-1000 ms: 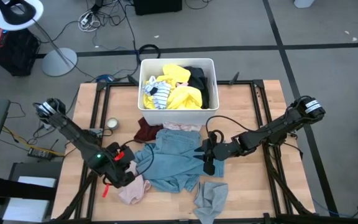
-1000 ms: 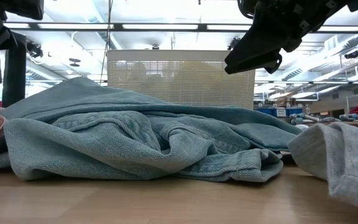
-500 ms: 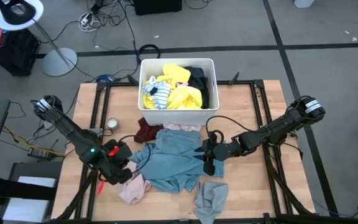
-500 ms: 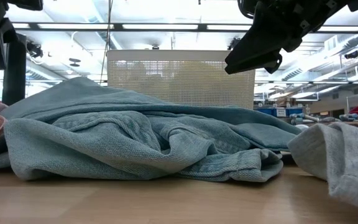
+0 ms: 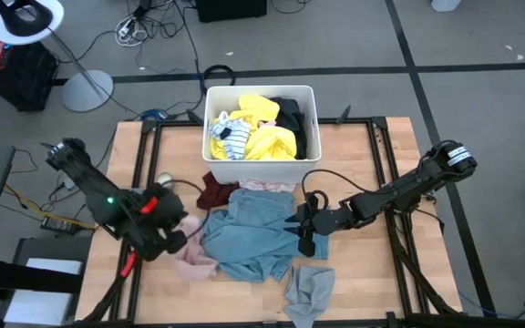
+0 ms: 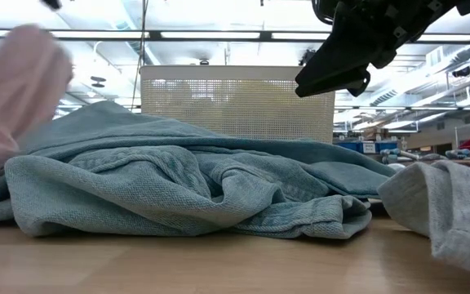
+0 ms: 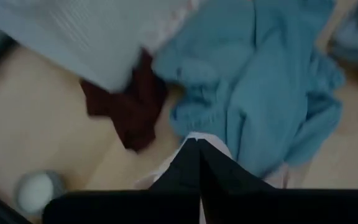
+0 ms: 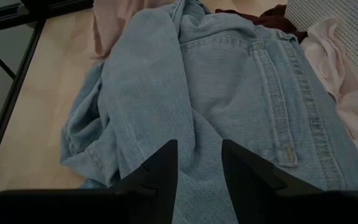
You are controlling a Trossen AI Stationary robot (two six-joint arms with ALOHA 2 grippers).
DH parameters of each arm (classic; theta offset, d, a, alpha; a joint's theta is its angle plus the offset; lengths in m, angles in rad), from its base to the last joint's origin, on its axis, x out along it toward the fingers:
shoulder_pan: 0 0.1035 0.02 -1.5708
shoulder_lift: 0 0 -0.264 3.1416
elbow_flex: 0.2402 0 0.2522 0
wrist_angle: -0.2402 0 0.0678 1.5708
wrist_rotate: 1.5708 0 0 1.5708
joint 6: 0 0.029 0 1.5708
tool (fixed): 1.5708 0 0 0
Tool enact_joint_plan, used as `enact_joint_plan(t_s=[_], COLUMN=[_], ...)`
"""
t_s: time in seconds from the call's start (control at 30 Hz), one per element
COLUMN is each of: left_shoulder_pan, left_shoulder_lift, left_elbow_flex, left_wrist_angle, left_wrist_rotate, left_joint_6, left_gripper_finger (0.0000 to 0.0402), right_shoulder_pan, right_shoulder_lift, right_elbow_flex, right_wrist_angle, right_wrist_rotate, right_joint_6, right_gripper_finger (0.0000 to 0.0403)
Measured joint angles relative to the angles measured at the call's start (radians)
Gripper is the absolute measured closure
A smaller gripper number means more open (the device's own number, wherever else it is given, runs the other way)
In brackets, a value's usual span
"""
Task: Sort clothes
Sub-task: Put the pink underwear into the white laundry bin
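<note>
My left gripper (image 5: 177, 235) is shut on a salmon pink garment (image 5: 195, 263) at the table's near left; the low view shows the pink cloth (image 6: 23, 77) raised at the left. A light blue denim garment (image 5: 249, 235) lies spread on the table's middle. My right gripper (image 5: 303, 233) hovers open over the denim's right edge (image 8: 185, 93), touching nothing. A maroon garment (image 5: 215, 191) and a pale pink one (image 5: 267, 186) lie in front of the white bin (image 5: 310, 91), which holds yellow, striped and black clothes. My left gripper pinches the pink garment's upper part (image 7: 215, 145) between its two shut fingers, which slant down from the table's left. How many layers it has I cannot tell. The cloth hangs below the fingers, and its lower part (image 5: 199, 269) lies on the table beside the denim.
A grey garment (image 5: 310, 292) lies at the near edge, right of centre. A small round object (image 5: 164, 180) sits on the wood at the left. Bare wood shows at the table's right (image 5: 381, 182). Black frame rails run along the table's sides.
My left gripper has risen, drawn back toward the table's far edge, and tipped more level, staying shut. The pink garment's held part has been pulled up with it, while its lower part stays on the table.
</note>
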Motion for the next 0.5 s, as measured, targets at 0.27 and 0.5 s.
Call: enact_joint_plan(t_s=[0.27, 0.5], left_shoulder_pan=[0.164, 0.380], left_shoulder_lift=[0.000, 0.000], left_elbow_flex=[0.225, 0.380], left_wrist_angle=[-0.022, 0.117], left_wrist_rotate=[-0.093, -0.108], left_joint_6=[0.295, 0.644], left_gripper_finger=[0.0401, 0.0401], right_shoulder_pan=[0.000, 0.000], right_shoulder_lift=[0.000, 0.000], right_elbow_flex=[0.000, 0.000], right_wrist_angle=[0.000, 0.000], right_wrist_rotate=[0.000, 0.000], right_joint_6=[0.000, -0.002], right_gripper_finger=[0.0277, 0.0277])
